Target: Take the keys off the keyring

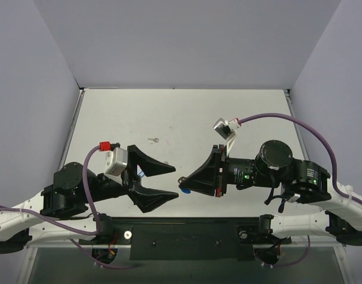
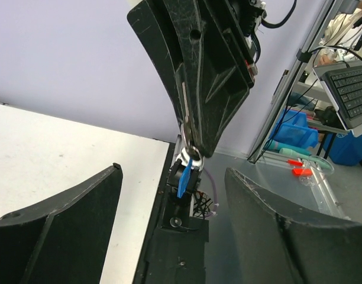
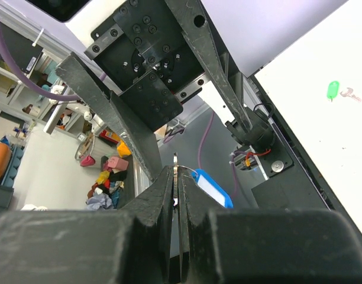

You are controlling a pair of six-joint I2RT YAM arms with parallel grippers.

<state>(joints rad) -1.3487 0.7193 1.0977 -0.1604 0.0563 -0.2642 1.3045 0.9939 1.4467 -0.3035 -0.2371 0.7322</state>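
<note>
My right gripper (image 1: 182, 180) (image 3: 176, 173) is shut on the thin metal keyring (image 3: 175, 161), which shows edge-on between its fingertips. A blue tag (image 3: 212, 189) hangs from the ring by a wire loop; its key is hidden. In the left wrist view the same ring (image 2: 191, 154) and blue tag (image 2: 184, 178) dangle from the right gripper's tips. My left gripper (image 1: 174, 181) (image 2: 171, 173) stands open, its fingers on either side of the tag without touching it. A green tag (image 3: 332, 90) with a small key (image 3: 349, 93) lies loose on the table.
A small key (image 1: 153, 140) lies on the white table (image 1: 187, 118) behind the grippers. The table's near edge and the black base bar (image 1: 187, 235) run just below both grippers. Grey walls enclose the back and both sides.
</note>
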